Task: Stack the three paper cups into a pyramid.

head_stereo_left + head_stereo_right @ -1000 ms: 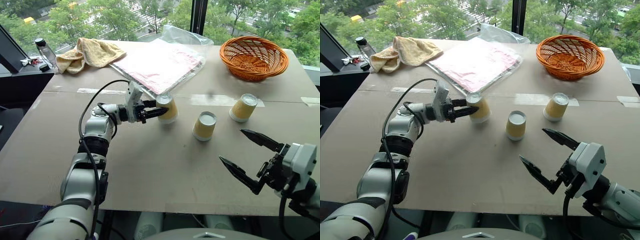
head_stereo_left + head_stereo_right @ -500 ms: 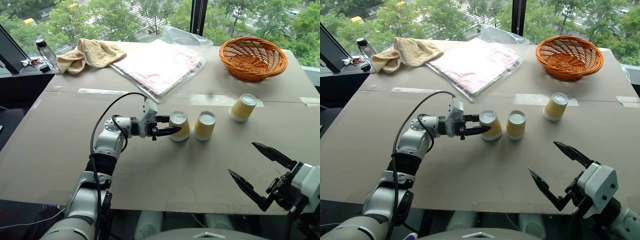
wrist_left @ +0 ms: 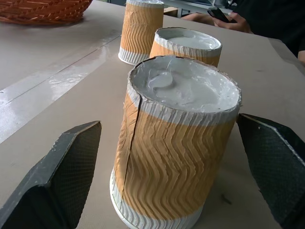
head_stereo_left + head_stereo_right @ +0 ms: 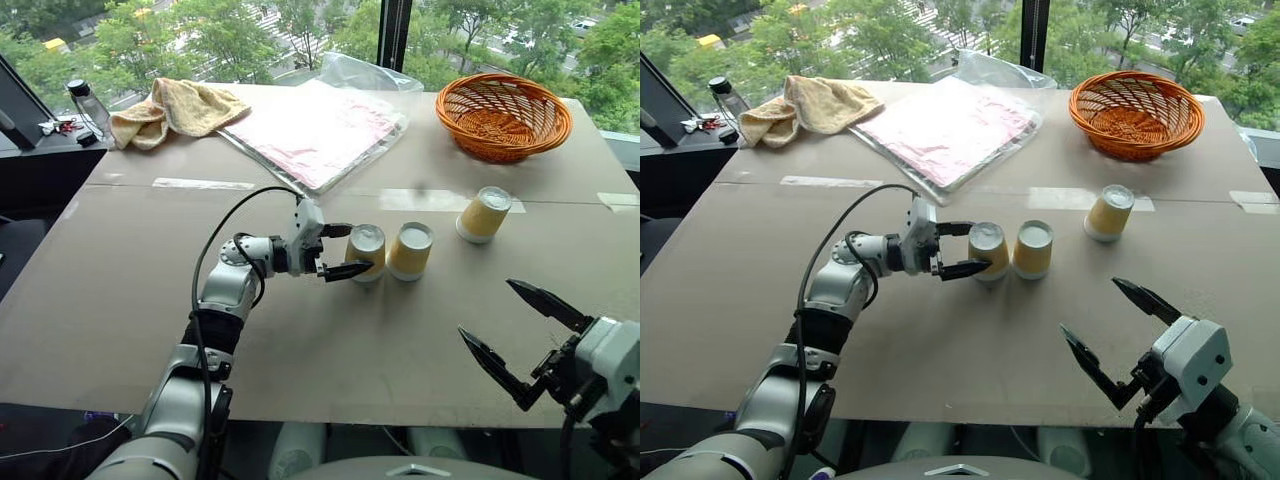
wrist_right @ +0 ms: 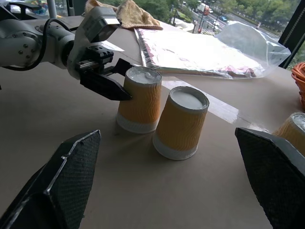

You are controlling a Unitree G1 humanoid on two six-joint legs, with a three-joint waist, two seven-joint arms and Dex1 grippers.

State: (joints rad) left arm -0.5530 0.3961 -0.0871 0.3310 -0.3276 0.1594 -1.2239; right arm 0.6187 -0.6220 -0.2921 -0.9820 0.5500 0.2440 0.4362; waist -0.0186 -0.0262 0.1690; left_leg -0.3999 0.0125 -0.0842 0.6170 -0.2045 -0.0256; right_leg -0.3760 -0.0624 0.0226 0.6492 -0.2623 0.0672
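No text, label, brand, number or sign can be read anywhere in these views.

Three ribbed tan paper cups (image 4: 410,250) upside down on the table, two apparently touching, third apart
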